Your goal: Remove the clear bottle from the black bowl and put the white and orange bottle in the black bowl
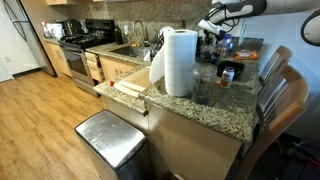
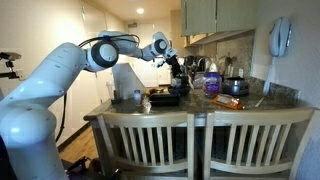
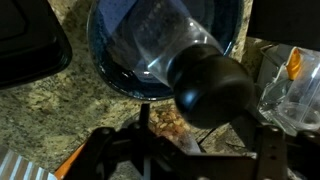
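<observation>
A: Where does the bowl (image 3: 112, 72) sit?

B: On the surface (image 3: 60, 110). A bottle (image 3: 160, 35) lies tilted in it, with its cap (image 3: 212, 92) at the rim.

A: And around it?

B: In an exterior view the paper-towel roll (image 1: 180, 62) stands upright on the surface. A small bottle (image 1: 228, 73) stands near it on the right, toward the chairs (image 1: 280, 90). The sink (image 1: 130, 48) lies behind the roll, and the bin (image 1: 110, 140) stands on the floor (image 1: 40, 110) before the surface's end.

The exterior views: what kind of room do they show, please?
Most likely a home kitchen. A black stove with an oven stands beside wooden cabinets, a sink with a faucet lies behind, and a white paper-towel roll stands on a speckled granite counter.
</observation>
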{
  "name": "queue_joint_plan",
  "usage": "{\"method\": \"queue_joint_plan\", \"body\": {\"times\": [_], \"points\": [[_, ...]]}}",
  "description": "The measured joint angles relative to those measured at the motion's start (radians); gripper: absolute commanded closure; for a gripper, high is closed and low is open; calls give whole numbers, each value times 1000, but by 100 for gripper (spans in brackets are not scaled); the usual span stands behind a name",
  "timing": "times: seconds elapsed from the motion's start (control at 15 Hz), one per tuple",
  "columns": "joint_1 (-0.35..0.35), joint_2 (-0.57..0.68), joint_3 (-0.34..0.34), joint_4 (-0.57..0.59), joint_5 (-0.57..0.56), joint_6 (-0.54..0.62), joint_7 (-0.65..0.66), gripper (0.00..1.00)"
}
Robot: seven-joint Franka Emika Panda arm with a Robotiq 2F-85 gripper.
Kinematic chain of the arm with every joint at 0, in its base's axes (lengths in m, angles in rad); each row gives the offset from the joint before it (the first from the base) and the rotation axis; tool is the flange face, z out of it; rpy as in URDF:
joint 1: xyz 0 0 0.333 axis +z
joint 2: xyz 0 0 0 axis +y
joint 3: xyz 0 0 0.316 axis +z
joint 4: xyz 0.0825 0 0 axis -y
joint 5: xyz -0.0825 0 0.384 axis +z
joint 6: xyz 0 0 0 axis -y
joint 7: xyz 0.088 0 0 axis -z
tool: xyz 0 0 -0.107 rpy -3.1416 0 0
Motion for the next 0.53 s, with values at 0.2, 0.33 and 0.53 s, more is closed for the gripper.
{"method": "queue_joint_plan", "body": {"times": [0.2,0.33,0.53], "points": [[3,0,30,0,33,0,-28,0],[-2,0,48,0,57,0,-48,0],[-7,0,53,0,60,0,-51,0]]}}
